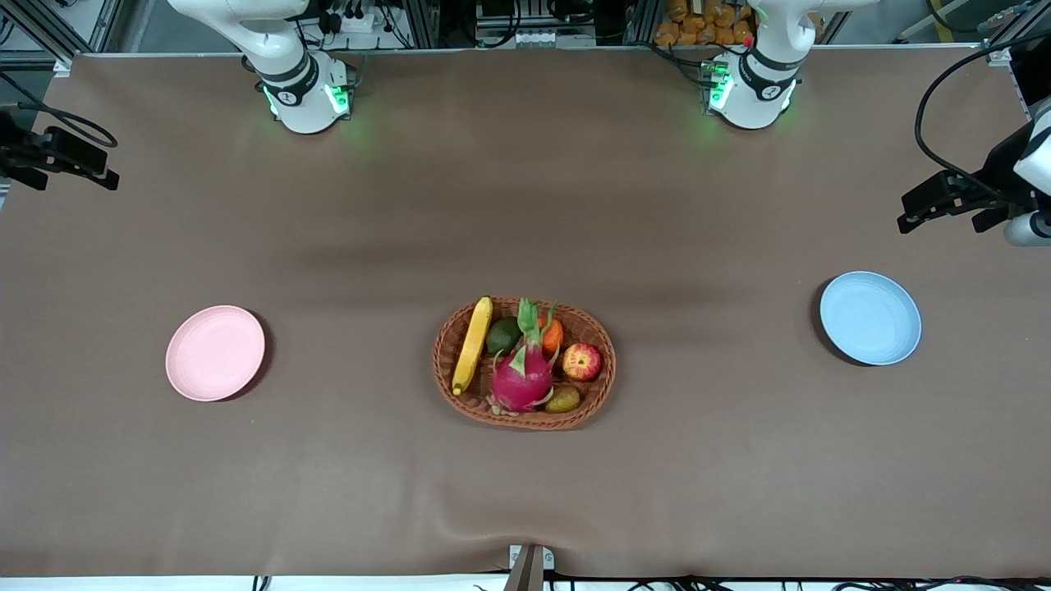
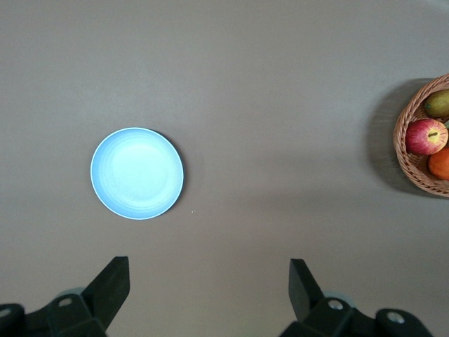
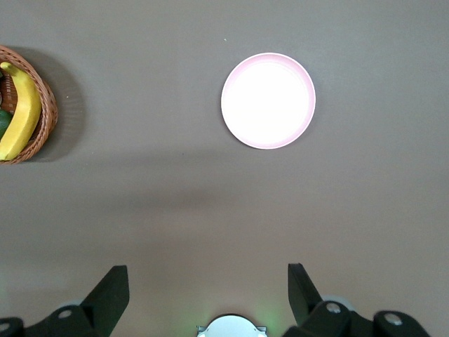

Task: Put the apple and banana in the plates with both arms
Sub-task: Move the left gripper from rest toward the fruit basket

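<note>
Wicker basket [image 1: 525, 364] at table centre holds banana [image 1: 473, 345], apple [image 1: 582, 362], dragon fruit [image 1: 523, 373]. Pink plate [image 1: 215, 353] empty toward right arm's end, blue plate [image 1: 870, 318] toward left arm's. Both grippers high at table ends.

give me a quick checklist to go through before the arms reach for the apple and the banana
1. Left gripper open and holding nothing: ok.
2. Right gripper open and holding nothing: ok.
3. Apple uncovered in the basket, at the edge toward the left arm's end: ok.
4. Banana lying along the basket edge toward the right arm's end, top side uncovered: ok.
5. Blue plate and pink plate bare and flat on the table: ok.
6. Room for a gripper beside the apple, with the dragon fruit close by: cannot tell.
</note>
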Action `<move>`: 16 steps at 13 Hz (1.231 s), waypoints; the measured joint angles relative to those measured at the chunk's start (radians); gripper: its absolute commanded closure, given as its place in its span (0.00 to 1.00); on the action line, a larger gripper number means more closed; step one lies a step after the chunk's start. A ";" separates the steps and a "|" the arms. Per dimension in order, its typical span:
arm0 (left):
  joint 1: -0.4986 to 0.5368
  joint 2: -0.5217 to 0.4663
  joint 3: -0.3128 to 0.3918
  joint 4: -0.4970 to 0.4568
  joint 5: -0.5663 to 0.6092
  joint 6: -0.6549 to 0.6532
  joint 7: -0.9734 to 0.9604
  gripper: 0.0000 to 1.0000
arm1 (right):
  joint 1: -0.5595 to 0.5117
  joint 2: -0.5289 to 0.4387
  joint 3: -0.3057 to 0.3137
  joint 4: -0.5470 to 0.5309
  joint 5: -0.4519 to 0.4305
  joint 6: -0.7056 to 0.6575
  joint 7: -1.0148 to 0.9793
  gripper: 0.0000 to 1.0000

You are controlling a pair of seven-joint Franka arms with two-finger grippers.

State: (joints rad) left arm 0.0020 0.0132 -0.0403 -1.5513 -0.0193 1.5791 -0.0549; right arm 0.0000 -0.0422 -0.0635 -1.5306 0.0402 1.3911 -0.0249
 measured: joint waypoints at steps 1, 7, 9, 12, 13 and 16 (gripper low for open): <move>0.000 0.000 0.000 0.000 0.000 0.000 0.001 0.00 | 0.000 0.001 0.000 -0.001 0.000 0.000 0.000 0.00; 0.000 0.001 0.000 -0.002 0.000 -0.010 0.002 0.00 | 0.000 0.001 0.000 -0.002 0.000 0.000 0.000 0.00; 0.000 0.002 0.000 -0.002 0.000 -0.021 0.002 0.00 | 0.000 0.001 0.000 -0.003 0.000 0.000 -0.001 0.00; -0.009 0.019 -0.003 -0.003 -0.004 -0.024 0.002 0.00 | 0.000 0.001 0.000 -0.004 0.000 0.000 -0.001 0.00; -0.015 0.029 -0.004 -0.003 -0.005 -0.024 0.002 0.00 | 0.000 0.001 0.000 -0.005 0.000 0.000 -0.001 0.00; -0.039 0.092 -0.008 0.026 -0.010 -0.015 0.002 0.00 | 0.000 0.003 0.000 -0.006 0.000 0.000 -0.001 0.00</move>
State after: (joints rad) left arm -0.0371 0.1051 -0.0485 -1.5251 -0.0290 1.5644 -0.0531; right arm 0.0000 -0.0387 -0.0630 -1.5366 0.0401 1.3908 -0.0261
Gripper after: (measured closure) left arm 0.000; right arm 0.000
